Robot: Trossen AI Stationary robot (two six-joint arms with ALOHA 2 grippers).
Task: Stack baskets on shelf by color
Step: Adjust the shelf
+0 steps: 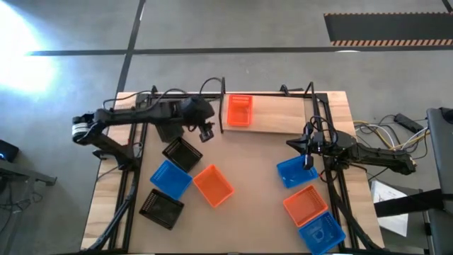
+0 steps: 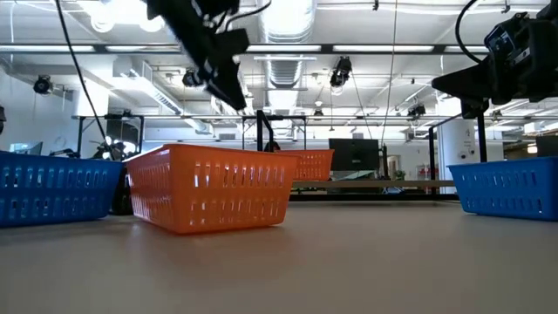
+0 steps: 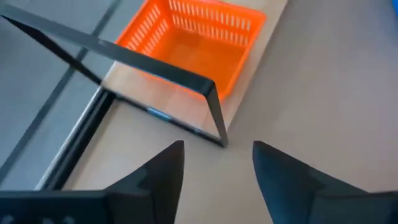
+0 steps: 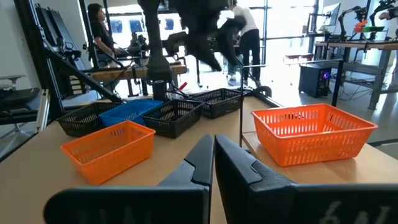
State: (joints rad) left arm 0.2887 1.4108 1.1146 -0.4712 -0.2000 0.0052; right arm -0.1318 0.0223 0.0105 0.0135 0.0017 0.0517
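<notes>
While one orange basket [image 1: 239,110] sits on the shelf [image 1: 283,113] at its left end, just inside the black end frame [image 1: 223,106], the left gripper [image 1: 206,132] hangs in the air just off that same end, its fingers [image 3: 163,171] spread apart with nothing between them. In the left wrist view the basket stands upright on the light board behind the thin black frame. The rest of the shelf board is bare wood. The other baskets lie on the table [image 1: 248,212], most of them on the near side of the shelf. Off the shelf's left end lie a black basket [image 1: 182,153], a blue basket [image 1: 170,178], two more black baskets [image 1: 161,208] and a second orange basket [image 1: 213,185], close together. Off its right end lie another blue basket [image 1: 296,171], a third orange basket [image 1: 306,204] and a last blue basket [image 1: 322,232], in a row running away from the shelf. The right gripper [image 1: 306,145] waits just beside the shelf's right end, above the nearest blue basket, its fingers [image 4: 202,163] pressed together and holding nothing. People [image 4: 99,31] stand in the room beyond the table.
</notes>
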